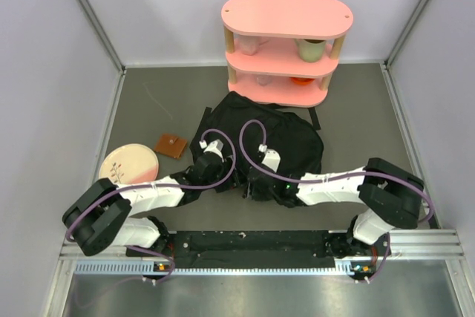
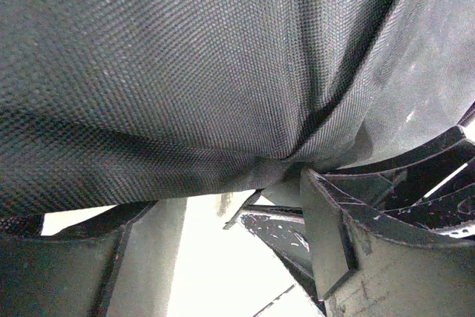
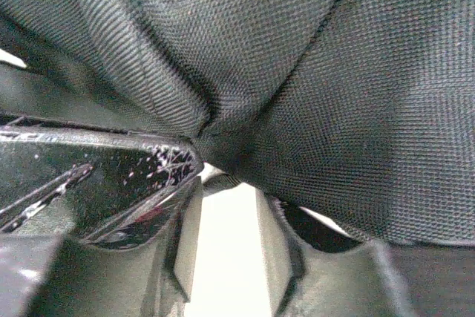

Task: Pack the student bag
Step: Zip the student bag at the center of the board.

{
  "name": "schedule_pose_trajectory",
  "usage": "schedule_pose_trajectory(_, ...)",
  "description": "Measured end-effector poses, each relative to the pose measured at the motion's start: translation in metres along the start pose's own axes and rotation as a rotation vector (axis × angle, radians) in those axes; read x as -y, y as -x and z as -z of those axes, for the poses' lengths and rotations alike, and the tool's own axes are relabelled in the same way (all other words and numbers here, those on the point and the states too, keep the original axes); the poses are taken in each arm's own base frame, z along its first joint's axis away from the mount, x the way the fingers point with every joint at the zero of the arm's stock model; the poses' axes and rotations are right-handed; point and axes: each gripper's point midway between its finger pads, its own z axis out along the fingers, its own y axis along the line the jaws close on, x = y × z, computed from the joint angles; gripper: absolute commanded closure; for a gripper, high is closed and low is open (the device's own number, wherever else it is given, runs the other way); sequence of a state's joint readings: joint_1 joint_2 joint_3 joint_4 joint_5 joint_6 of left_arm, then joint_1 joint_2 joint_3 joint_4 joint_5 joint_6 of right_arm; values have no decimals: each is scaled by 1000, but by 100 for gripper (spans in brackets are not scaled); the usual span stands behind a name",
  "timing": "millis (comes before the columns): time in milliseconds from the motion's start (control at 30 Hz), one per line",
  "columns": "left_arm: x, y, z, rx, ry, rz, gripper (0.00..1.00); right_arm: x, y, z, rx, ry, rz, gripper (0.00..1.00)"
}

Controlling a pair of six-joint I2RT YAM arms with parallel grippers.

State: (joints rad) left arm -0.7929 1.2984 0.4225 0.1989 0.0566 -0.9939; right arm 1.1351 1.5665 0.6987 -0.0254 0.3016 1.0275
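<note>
Bag (image 1: 293,139) lies slumped in the middle of the table (image 1: 148,105), a floppy black heap just in front of the pink shelf (image 1: 286,16). Its far edge is right by the bottom tier, and I cannot tell if they touch. From the top camera I see both arms reaching in over the bag's near side, one from each flank. The two wrists are close together above the near-left part of the fabric.

On my left wrist feed, the left gripper (image 2: 226,191) sits under black weave that fills the upper view. Its fingers (image 2: 371,257) stand apart with bright light between them. A crease in the cloth runs down to the tip of the right-hand one. I cannot tell whether they pinch any cloth.

On the right wrist feed, the right gripper (image 3: 228,187) has its fingers (image 3: 278,257) drawn near each other, with only a slim strip of light between. The fabric puckers to a point right at their tips, which I read as the jaws closing on a fold of the bag.

Left of the bag are a pink plate (image 1: 128,165) with a dark sprig pattern and a brown square (image 1: 171,145), which lies between plate and bag, apart from both. On the shelf's middle tier a green cup (image 1: 312,48) stands at the right and a pink cup (image 1: 249,44) at the left. An orange thing (image 1: 300,80) sits on the bottom tier.
</note>
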Motion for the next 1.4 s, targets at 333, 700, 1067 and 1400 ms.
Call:
schedule_pose_trajectory(333, 2, -1, 0, -3, -6, 6, 33, 3, 1, -9, 12, -69, -108, 100)
schedule_pose_trajectory(700, 2, -6, 0, -26, -13, -1, 32, 40, -6, 22, 27, -68, -91, 81)
schedule_pose_trajectory(1067, 4, -6, -7, -41, -8, -1, 32, 47, -5, 32, 21, -79, 0, 64)
schedule_pose_trajectory(1400, 5, -7, -7, -45, -13, -1, 35, 31, 4, 16, 14, -110, 88, 70)
